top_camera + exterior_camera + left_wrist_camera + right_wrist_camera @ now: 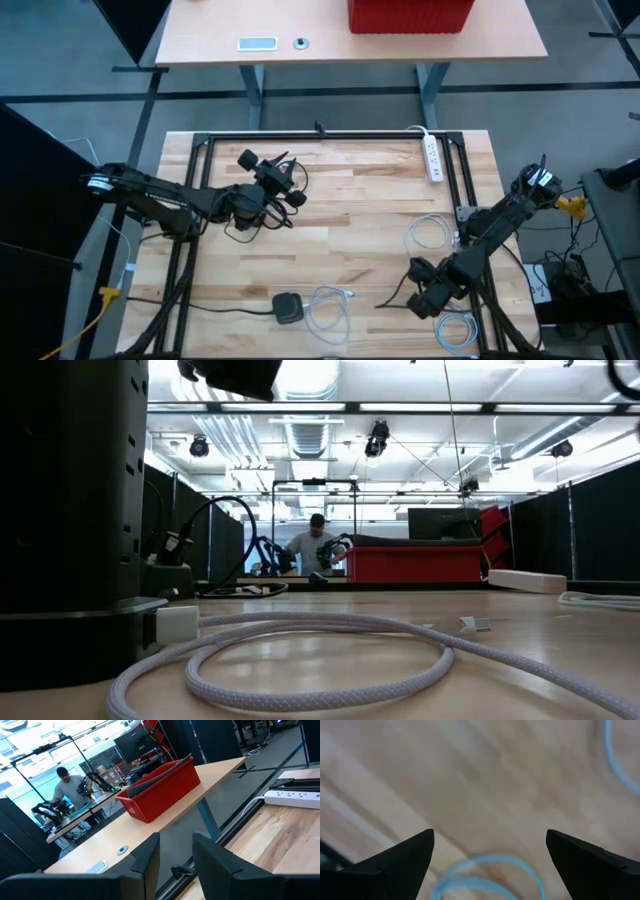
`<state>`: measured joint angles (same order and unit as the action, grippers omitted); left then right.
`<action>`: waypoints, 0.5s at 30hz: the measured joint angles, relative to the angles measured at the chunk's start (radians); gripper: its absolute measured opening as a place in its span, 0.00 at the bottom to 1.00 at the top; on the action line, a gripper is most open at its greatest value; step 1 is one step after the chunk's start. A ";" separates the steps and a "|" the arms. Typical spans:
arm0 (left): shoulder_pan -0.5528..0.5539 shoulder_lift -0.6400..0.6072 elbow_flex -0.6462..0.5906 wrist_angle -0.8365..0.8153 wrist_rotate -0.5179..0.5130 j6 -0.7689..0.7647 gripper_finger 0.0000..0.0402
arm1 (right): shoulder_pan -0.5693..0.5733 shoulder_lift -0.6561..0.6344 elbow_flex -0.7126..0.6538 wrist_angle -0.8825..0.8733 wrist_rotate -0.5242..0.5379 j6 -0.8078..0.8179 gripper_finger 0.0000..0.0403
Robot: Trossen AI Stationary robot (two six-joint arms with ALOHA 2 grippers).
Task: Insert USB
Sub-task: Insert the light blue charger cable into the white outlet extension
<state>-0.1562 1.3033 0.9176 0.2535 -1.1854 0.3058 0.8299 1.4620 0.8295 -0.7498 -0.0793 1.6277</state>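
The right gripper's (490, 855) fingers (405, 857) stand wide apart with nothing between them, low over the wooden table (350, 215). Just ahead of the fingertips, a loop of pale, light-blue-white cable (485, 870) lies flat on the wood, curving through the gap between them. From above, this gripper (428, 290) sits near the table's front right, with one white cable coil (455, 330) beside it toward the front edge and another coil (430, 232) a little beyond it. A third white USB cable (328, 305), coiled with its plug end free, lies off to the gripper's left, next to a small black hub (288, 307) with a dark lead. In the low view that cable (320, 650) shows as a thick braided white loop.

The left gripper's (176, 855) fingers (150, 857) are parted by a narrow gap and hold nothing, raised above the table's left rear and pointing toward a red bin (160, 790) on a farther desk. A white power strip (432, 158) lies at the rear right.
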 joint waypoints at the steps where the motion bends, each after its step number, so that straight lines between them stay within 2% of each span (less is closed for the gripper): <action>1: -0.003 0.000 0.000 -0.001 0.000 0.000 0.26 | 0.020 0.001 0.000 0.001 -0.011 0.001 0.92; 8: -0.028 0.000 0.000 -0.009 0.000 0.000 0.26 | 0.165 0.038 0.000 0.027 -0.036 -0.077 0.92; 15: -0.046 -0.001 0.000 -0.011 0.000 0.000 0.26 | 0.241 0.126 0.002 0.080 -0.079 -0.198 0.92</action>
<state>-0.2018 1.3020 0.9178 0.2430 -1.1854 0.3058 1.0705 1.5877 0.8313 -0.6703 -0.1584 1.4293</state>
